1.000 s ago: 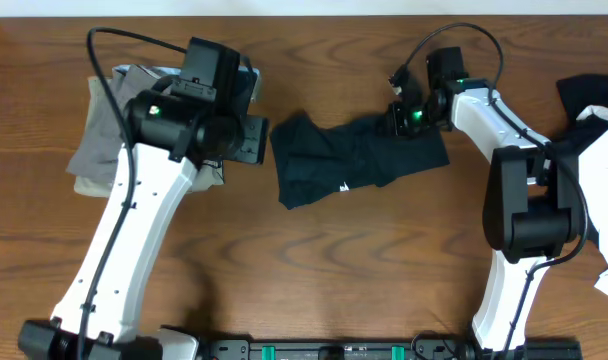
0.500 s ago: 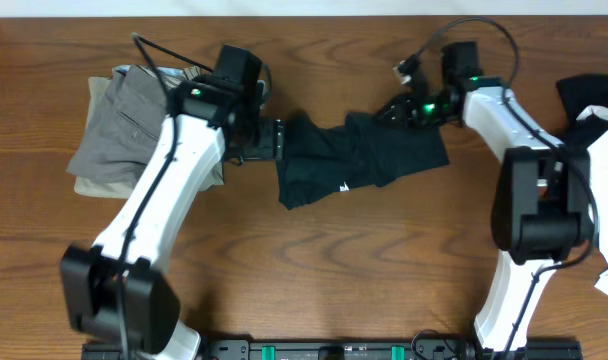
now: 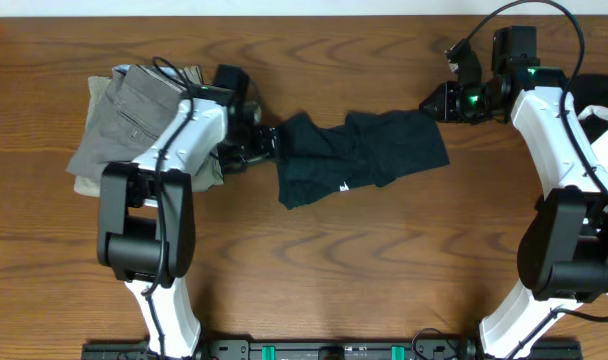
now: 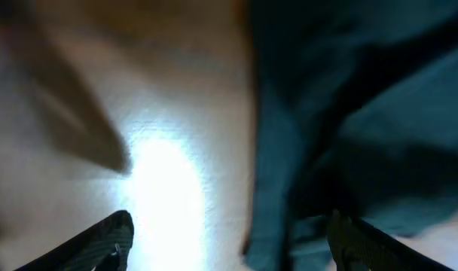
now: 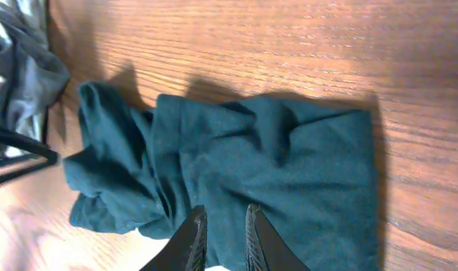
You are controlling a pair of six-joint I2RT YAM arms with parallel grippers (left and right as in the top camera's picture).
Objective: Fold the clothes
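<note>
A black T-shirt (image 3: 359, 155) lies crumpled mid-table, its small white logo (image 3: 344, 187) near the front edge. My left gripper (image 3: 269, 140) is low at the shirt's left edge. In the blurred left wrist view its jaws (image 4: 229, 229) stand wide open, with the dark fabric edge (image 4: 282, 196) lying between the fingers, nearer the right one. My right gripper (image 3: 431, 103) hovers just off the shirt's upper right corner. In the right wrist view its fingers (image 5: 221, 235) are a narrow gap apart above the shirt (image 5: 289, 165), with nothing between them.
A stack of grey and khaki trousers (image 3: 134, 120) sits at the far left, close behind my left arm. Black and white pieces (image 3: 596, 105) are piled at the right edge. Bare wood runs along the front of the table (image 3: 334, 270).
My left arm swung down to the shirt's left edge while its jaws opened wide. My right gripper let go of the shirt's top and pulled back up and right.
</note>
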